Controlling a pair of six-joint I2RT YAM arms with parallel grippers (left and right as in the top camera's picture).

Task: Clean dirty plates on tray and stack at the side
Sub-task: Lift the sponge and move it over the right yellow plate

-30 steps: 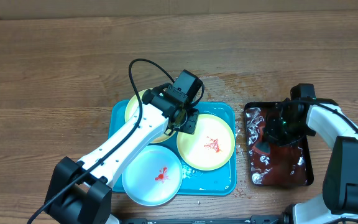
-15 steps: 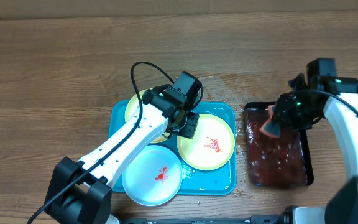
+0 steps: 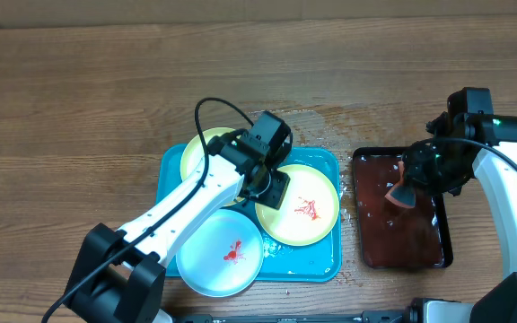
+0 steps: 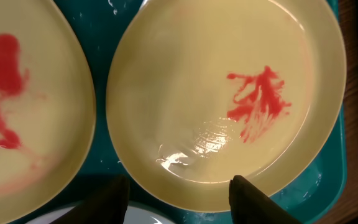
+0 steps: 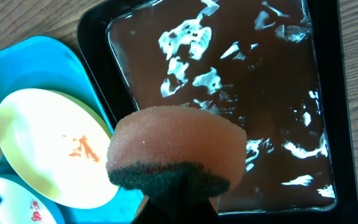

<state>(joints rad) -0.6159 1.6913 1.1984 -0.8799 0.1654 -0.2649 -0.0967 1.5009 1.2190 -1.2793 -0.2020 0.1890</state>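
Tabletop of brown wood carries a turquoise tray at its middle and, close beside it to the robot's right, a smaller black tray filled with dark reddish liquid. Three plates lie on the turquoise tray, each smeared with red sauce: a white plate at the near corner, overhanging the rim, one yellow-green plate beside it, and a second yellow-green plate at the back, partly under the arm. The left gripper hovers over the gap between the two yellow-green plates, its fingers spread and holding nothing. The right gripper hangs over the black tray, pinching an orange sponge with a dark scouring face. The plates look like light, stiff plastic, and the wet sheen suggests that they are slippery. The safest hold is probably a pinch across the raised rim, away from the sauce.
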